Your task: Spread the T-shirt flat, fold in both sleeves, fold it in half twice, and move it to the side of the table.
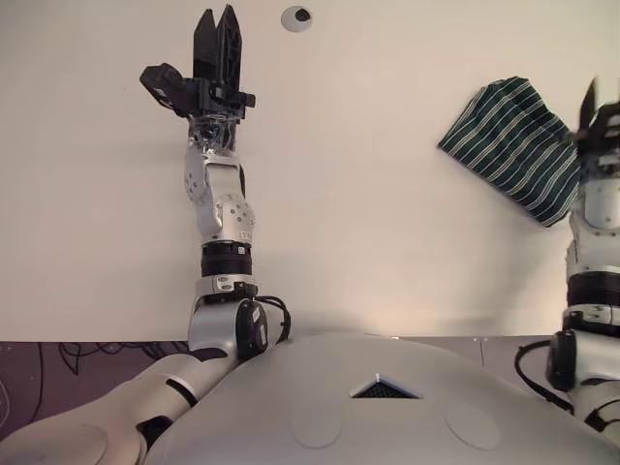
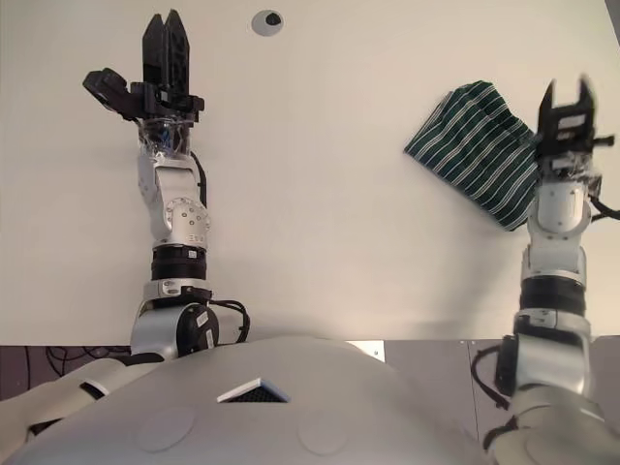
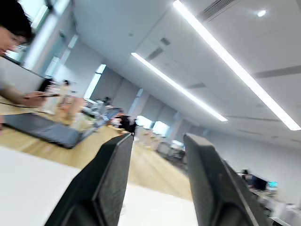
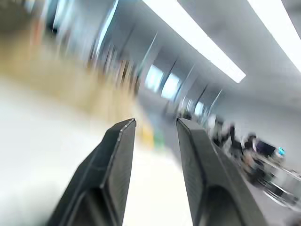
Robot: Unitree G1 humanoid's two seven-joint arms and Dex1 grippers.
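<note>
Green-and-white striped T-shirt (image 2: 470, 145) lies folded into a small bundle on the white table (image 2: 339, 213), toward its right side. Right gripper (image 2: 566, 92) is at the shirt's right edge, fingers spread and empty. Left gripper (image 2: 165, 21) is well apart from it, fingers parted, holding nothing.

The folded T-shirt (image 2: 475, 150) has its robot-right edge hidden behind the right gripper (image 2: 567, 94) and the wrist below it, so how the folds end there cannot be told. In the left eye view that gripper is cut by the picture's edge just beside the T-shirt, and its tips are smeared. Well apart from the T-shirt, toward the far edge of the table (image 1: 387, 242), lies a small round thing (image 1: 297, 18) — too small to identify. The right wrist view's background is streaked with blur.
</note>
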